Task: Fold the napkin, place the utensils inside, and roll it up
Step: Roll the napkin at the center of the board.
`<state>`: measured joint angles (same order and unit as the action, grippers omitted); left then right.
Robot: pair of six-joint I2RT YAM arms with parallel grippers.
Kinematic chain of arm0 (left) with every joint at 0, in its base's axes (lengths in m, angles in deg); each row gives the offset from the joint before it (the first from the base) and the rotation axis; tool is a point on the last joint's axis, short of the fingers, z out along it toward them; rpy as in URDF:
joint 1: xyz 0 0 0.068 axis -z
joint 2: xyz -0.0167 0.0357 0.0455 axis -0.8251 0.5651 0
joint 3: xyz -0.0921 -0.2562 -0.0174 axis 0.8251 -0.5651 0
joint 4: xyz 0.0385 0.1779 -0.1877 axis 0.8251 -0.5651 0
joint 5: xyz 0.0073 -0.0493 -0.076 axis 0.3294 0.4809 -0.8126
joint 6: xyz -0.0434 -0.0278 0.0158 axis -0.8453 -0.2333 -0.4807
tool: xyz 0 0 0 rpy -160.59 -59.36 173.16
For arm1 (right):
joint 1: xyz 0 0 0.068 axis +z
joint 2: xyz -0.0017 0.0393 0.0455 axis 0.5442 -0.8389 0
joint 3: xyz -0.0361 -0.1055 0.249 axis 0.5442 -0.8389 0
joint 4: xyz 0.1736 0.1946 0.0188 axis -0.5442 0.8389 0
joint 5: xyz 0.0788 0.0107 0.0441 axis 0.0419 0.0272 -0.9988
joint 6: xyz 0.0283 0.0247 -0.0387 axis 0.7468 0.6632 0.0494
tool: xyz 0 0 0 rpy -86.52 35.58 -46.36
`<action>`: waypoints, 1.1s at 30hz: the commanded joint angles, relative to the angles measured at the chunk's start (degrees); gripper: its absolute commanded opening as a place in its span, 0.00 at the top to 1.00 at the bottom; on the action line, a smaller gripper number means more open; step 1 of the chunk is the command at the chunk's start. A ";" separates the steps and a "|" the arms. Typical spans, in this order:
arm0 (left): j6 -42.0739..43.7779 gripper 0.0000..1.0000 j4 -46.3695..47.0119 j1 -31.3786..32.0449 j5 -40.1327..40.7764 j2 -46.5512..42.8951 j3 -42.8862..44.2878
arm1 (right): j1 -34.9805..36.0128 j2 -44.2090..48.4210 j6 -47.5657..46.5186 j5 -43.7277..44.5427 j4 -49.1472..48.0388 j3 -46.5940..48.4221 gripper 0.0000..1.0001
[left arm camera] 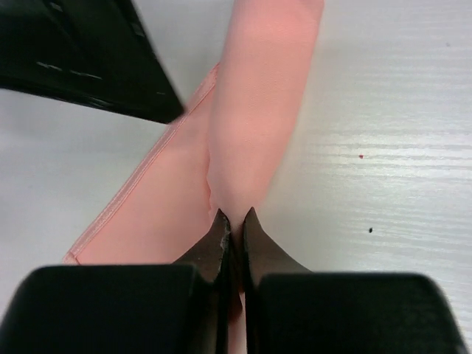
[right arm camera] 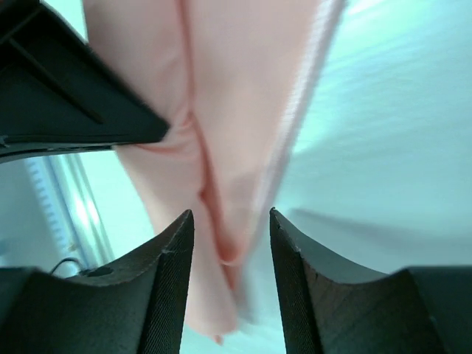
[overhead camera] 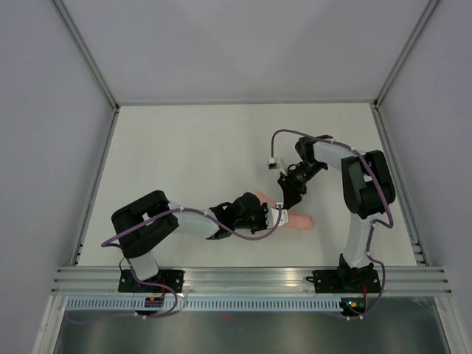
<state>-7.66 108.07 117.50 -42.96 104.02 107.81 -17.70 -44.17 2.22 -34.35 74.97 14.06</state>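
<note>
In the top view, your napkin lies on the table as a narrow salmon-pink bundle, mostly hidden under both tools. One rounded end pokes out ahead of the left gripper, just past the right gripper. Its long axis runs on in the direction the left tool points. In the left wrist view, your left gripper has its fingers pressed together, nipping the near end of the napkin, with pink showing in the slit between them. From the tips the smooth, faintly shiny roll runs straight ahead, leaning a little right. A flatter flap with a stitched hem spreads to the left of the tips, and the right gripper sits dark ahead and to the left. In the right wrist view, your right gripper stands spread, and a soft lengthwise fold of the napkin lies in the gap. You cannot tell whether it touches the pads. The cloth stretches away from the tips, creased along its length, with a pale hem on the right side. The left gripper sits ahead-left against it.
</note>
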 commanded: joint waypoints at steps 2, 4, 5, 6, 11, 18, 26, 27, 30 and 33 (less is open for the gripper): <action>-6.92 0.98 -9.20 -0.91 -9.67 3.55 0.78 | -4.01 10.32 4.70 -0.78 -12.79 -1.96 0.48; -7.80 0.98 -9.91 -1.61 -12.13 4.34 1.66 | -6.21 12.97 5.40 -1.49 -14.63 -4.07 0.47; -8.85 0.98 -10.53 -1.88 -12.92 4.60 2.18 | -6.74 15.68 5.75 -2.19 -16.03 -4.86 0.47; -9.47 0.98 -10.88 -2.75 -14.59 5.13 2.54 | -8.05 17.01 5.93 -2.46 -16.92 -6.69 0.47; -13.87 0.98 -14.57 -6.27 -19.61 7.33 5.78 | -10.26 28.52 5.58 -1.59 -23.51 -16.00 0.47; -17.56 0.98 -20.81 -10.23 -24.70 10.75 10.62 | -9.82 40.66 -1.60 -1.23 -26.68 -26.12 0.41; -20.02 0.98 -29.51 -11.98 -27.78 15.76 17.12 | 0.17 49.80 -3.03 5.97 -32.56 -38.50 0.37; -20.29 0.98 -29.78 -12.25 -28.31 16.12 17.57 | 1.68 50.68 -2.42 7.20 -35.01 -39.83 0.36; -21.34 0.98 -31.01 -12.69 -29.01 17.17 18.80 | 7.31 53.14 -1.01 12.39 -39.76 -43.88 0.35; -21.96 0.98 -31.45 -12.95 -29.37 17.88 19.59 | 11.00 52.28 -0.31 17.66 -43.63 -46.43 0.35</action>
<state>-27.50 87.55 104.43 -74.56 116.83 129.12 -9.16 8.03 1.69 -22.64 39.58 -30.88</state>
